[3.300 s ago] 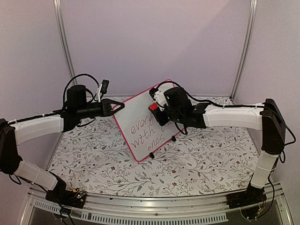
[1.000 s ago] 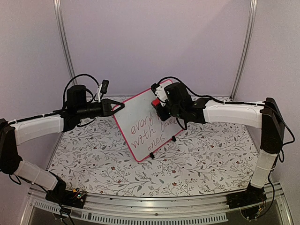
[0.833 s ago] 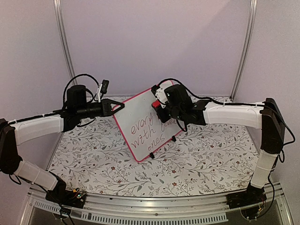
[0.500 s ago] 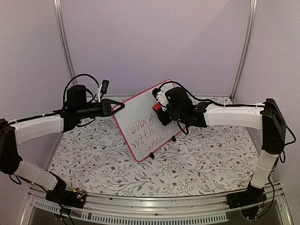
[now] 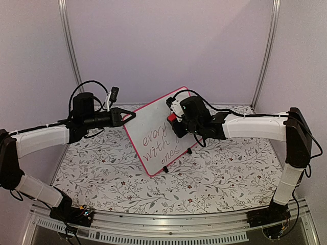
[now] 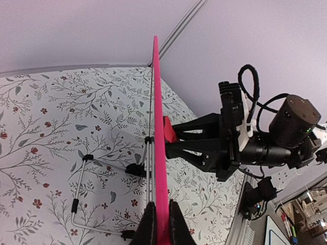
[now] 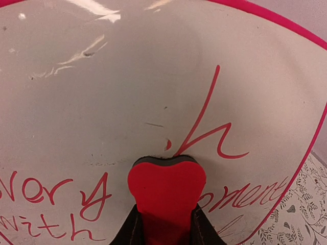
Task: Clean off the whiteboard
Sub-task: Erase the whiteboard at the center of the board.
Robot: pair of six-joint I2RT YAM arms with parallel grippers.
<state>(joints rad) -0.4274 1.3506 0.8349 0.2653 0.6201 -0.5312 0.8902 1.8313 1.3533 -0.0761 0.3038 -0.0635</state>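
Pressing red eraser (image 7: 166, 191) on whiteboard (image 7: 102, 102), right claw (image 7: 166, 224); left claw (image 6: 159, 224) clamps it.

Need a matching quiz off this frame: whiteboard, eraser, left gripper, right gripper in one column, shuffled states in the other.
Column A
1. whiteboard
2. eraser
3. left gripper
4. right gripper

Column B
a. shut on the board's pink edge
b. red, heart-shaped, against the white writing face
c. tilted, with red handwriting on its face
d. shut on the red eraser

Pairs: 1-c, 2-b, 3-a, 4-d
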